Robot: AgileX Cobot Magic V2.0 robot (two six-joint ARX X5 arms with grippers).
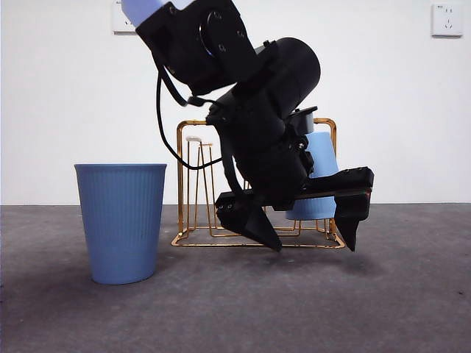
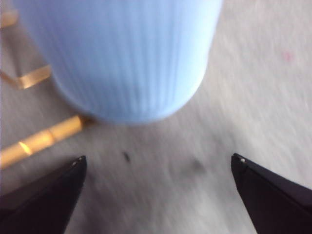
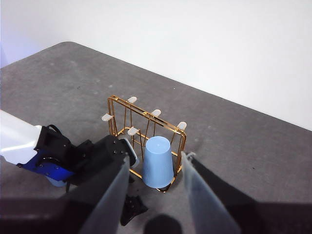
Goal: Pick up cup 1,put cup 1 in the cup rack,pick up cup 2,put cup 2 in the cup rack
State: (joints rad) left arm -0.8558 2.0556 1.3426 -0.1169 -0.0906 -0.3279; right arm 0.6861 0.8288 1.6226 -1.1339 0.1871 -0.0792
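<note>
A grey table (image 1: 412,294) stretches wide and bare in front of me, meeting a plain white wall (image 1: 59,88) that carries two pale sockets high up, one near each top corner of the front view. My left arm is the largest thing in the front view, a dark bulk coming down from above in front of the gold wire cup rack (image 1: 182,184). My left gripper (image 1: 313,239) hangs just above the table, its two black jaws spread wide and holding nothing, with open grey surface between them. Just beyond the jaws, one pale blue ribbed cup (image 1: 321,176) sits upside down over a prong at one end of the rack, close to the rack's end frame; in my left wrist view it fills the upper part, blurred, with gold base wires beside it. The rack's other prongs, tipped in pale caps, stand free. A second, darker blue ribbed cup (image 1: 121,220) stands upright on the table beside the rack's other end, apart from it, with clear table on its outer side. My right gripper (image 3: 153,195) waits high above the table looking down on the rack, its jaws parted and empty
</note>
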